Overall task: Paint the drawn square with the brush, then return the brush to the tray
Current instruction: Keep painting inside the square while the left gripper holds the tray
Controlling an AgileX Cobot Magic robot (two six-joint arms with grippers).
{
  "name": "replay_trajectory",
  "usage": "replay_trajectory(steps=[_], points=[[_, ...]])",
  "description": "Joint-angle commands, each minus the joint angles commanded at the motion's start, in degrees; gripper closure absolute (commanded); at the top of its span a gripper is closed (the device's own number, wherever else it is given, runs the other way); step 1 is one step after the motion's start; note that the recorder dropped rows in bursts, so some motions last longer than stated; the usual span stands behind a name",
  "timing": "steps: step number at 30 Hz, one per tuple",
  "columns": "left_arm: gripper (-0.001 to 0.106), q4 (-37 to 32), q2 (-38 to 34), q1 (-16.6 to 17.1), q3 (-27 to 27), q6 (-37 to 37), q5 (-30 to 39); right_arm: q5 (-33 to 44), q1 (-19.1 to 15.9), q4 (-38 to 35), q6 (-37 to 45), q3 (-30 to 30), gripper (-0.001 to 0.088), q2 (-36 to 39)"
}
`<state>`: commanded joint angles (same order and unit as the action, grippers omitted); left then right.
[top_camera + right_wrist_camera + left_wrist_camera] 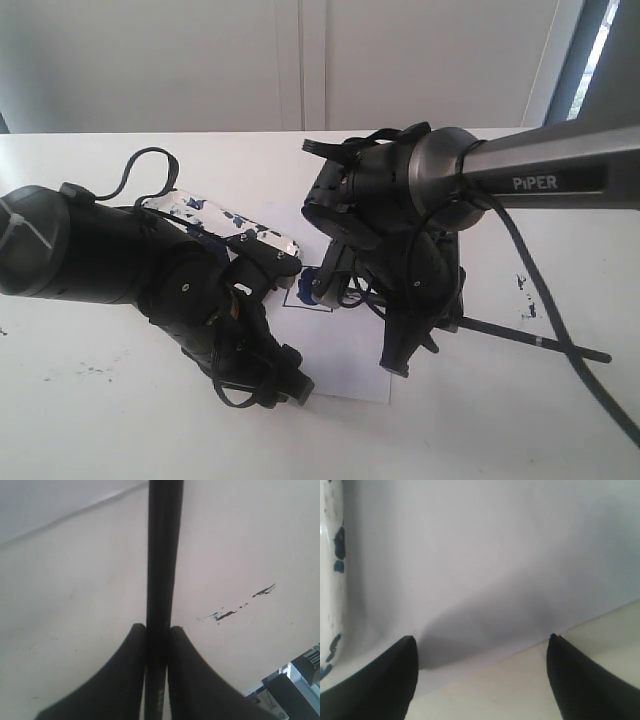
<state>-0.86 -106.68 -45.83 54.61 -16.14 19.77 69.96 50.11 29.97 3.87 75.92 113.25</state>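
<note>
Brush (162,555) sits pinched between the fingers of my right end effector (157,629), its black handle sticking out over the worktop (100,400) to my right. Its other end is hidden behind my arm near the drawn square (298,292), which shows a blue smear. My left end effector (481,637) hangs spread wide, low over the paper (495,555) and just beside the paint-spattered tray (330,580).

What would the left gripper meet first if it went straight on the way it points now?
Most likely the white paper sheet: the left gripper, jaws open and empty, points at bare paper just inside its edge. The tray lies aside of that line. Depth is unclear.
</note>
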Motion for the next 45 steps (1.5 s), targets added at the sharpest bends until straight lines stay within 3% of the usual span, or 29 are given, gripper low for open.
replay_trajectory(steps=[25,45], points=[[0.03,0.0,0.0,0.0,0.0,0.0,0.61,0.0,0.76,-7.47,4.8,0.0,0.0868,-0.66],[0.03,0.0,0.0,0.0,0.0,0.0,0.84,0.0,-0.89,0.12,1.49,0.0,0.0868,-0.53]])
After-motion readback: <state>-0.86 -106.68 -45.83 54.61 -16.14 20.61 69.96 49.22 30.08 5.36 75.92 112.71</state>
